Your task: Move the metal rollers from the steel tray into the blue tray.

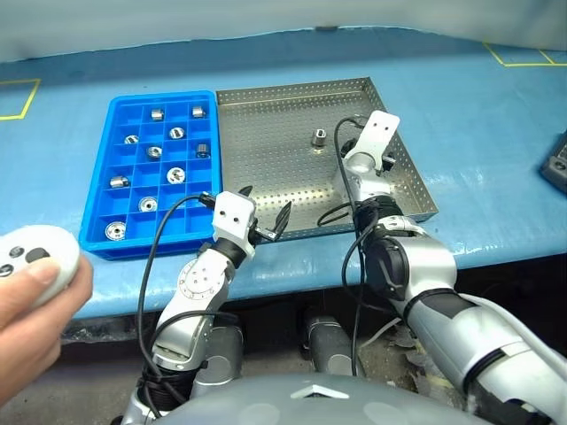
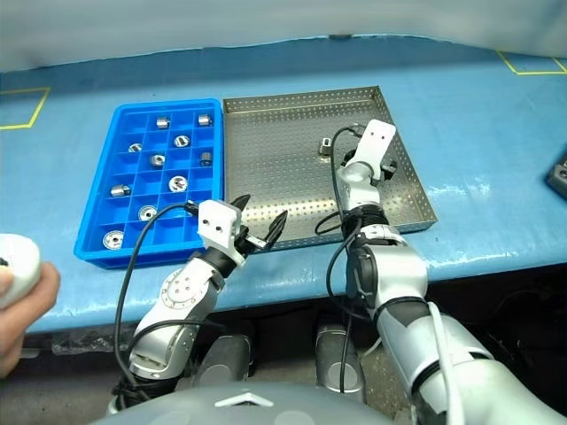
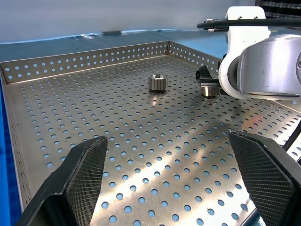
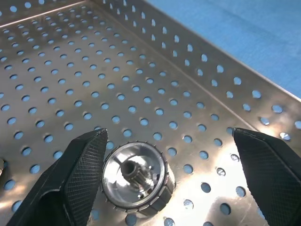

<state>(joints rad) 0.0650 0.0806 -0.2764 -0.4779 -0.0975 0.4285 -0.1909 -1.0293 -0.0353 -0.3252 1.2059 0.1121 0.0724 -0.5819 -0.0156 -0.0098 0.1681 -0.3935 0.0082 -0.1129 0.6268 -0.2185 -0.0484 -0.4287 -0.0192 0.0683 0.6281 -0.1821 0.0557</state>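
Now the steel tray [image 1: 266, 150] holds two metal rollers; the blue tray [image 1: 124, 221] beside it holds the rest. Right hand [image 4: 164, 183], wide open, straddles one roller [image 4: 136, 181] off-centre; closing might flick it aside. Left hand [image 1: 266, 217] hangs open, empty.

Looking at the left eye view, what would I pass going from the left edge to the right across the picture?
A person's hand holding a white controller → blue tray with rollers → left gripper → steel tray → lone roller → right gripper → dark object at the table's right edge.
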